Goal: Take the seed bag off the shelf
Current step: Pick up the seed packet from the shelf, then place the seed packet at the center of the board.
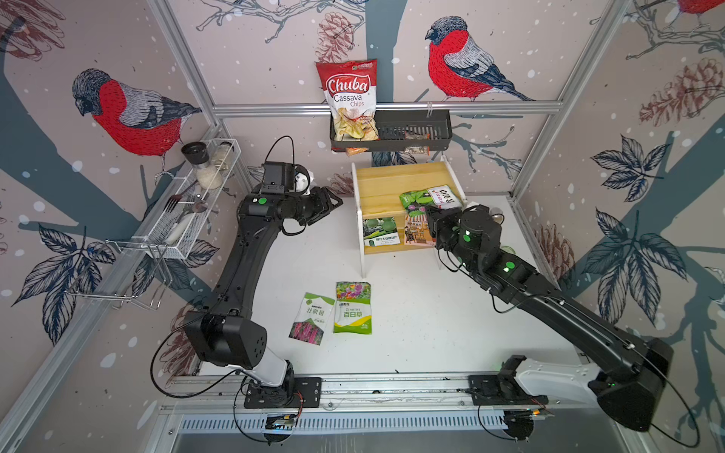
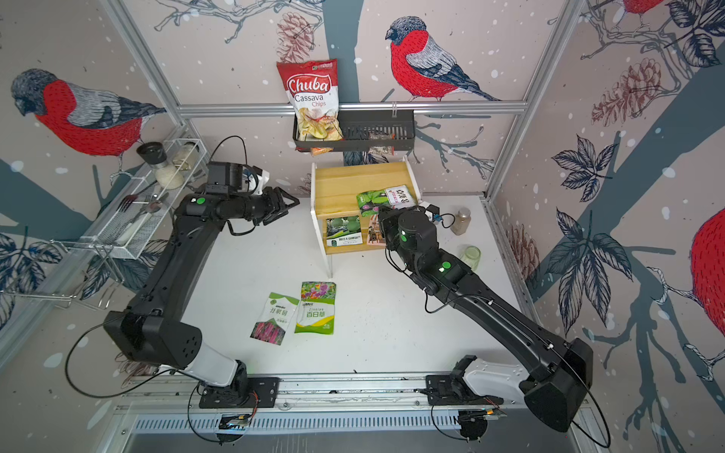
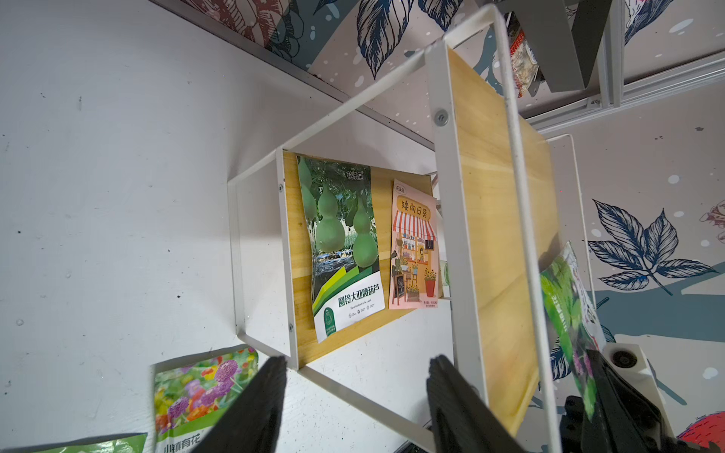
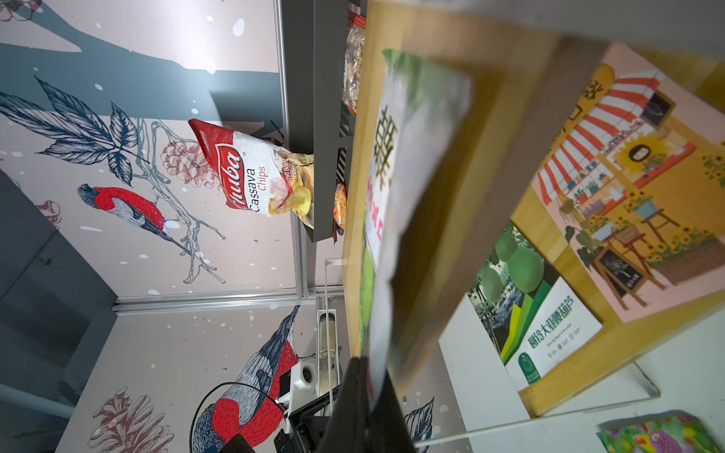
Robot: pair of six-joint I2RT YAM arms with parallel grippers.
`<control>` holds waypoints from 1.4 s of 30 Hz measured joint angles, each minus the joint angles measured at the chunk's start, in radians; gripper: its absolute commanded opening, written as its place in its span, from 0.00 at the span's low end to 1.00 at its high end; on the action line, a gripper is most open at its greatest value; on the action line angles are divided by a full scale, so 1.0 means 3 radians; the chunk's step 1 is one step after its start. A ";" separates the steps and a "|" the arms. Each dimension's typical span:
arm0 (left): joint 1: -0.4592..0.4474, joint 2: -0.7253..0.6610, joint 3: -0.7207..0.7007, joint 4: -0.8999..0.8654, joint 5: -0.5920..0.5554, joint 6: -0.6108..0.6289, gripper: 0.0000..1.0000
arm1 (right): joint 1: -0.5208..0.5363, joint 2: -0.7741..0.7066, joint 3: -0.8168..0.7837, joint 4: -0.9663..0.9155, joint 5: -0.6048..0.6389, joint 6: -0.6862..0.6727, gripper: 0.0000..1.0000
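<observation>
Gripping the seed bag (image 1: 429, 199) by its near edge, the right tool (image 4: 367, 376) is clamped fully shut on the thin green packet; in the right wrist view we see its dark fingers meeting on the bag's rim. The bag sits at the front right corner of the top board of the shelf (image 1: 386, 180), hanging a little over the front edge. It looks tilted and blurred from the wrist, so we cannot tell whether it rests on the wood or is already just clear of it.

The left tool (image 1: 331, 202) hangs to the left of the shelf, apart from it, its jaws partly open and holding nothing.

On the lower board lie a gourd packet (image 1: 380, 231) and a pink packet (image 1: 418, 231). Two flower packets (image 1: 333, 313) lie side by side on the white table (image 1: 431, 325), well in front of the shelf.

We judge the step in hand to be the grasp, now made. The next move calls for drawing the bag up and back toward the front, clear of the white side frame, keeping the pinch firm because the slick foil could slip, then lowering it to a bare stretch of the table.
</observation>
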 measured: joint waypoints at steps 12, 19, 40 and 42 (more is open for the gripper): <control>0.0000 -0.0005 0.0090 0.0000 -0.0025 -0.0001 0.62 | -0.0210 0.0107 0.0144 0.0412 -0.0439 -0.0379 0.00; 0.0000 -0.0140 0.0097 0.0033 -0.0120 -0.0011 0.62 | -0.0271 0.0011 0.0313 0.0206 -0.1189 -0.0832 0.00; -0.0314 -0.0758 -0.0179 0.0031 -0.0842 -0.0317 0.61 | -0.0042 -0.0872 -0.1175 -0.1611 -0.2749 -0.1769 0.00; -0.0460 -0.0765 -0.0197 0.0032 -0.0930 -0.0383 0.61 | -0.0029 -0.0772 -0.1383 -0.1624 -0.2786 -0.1797 0.00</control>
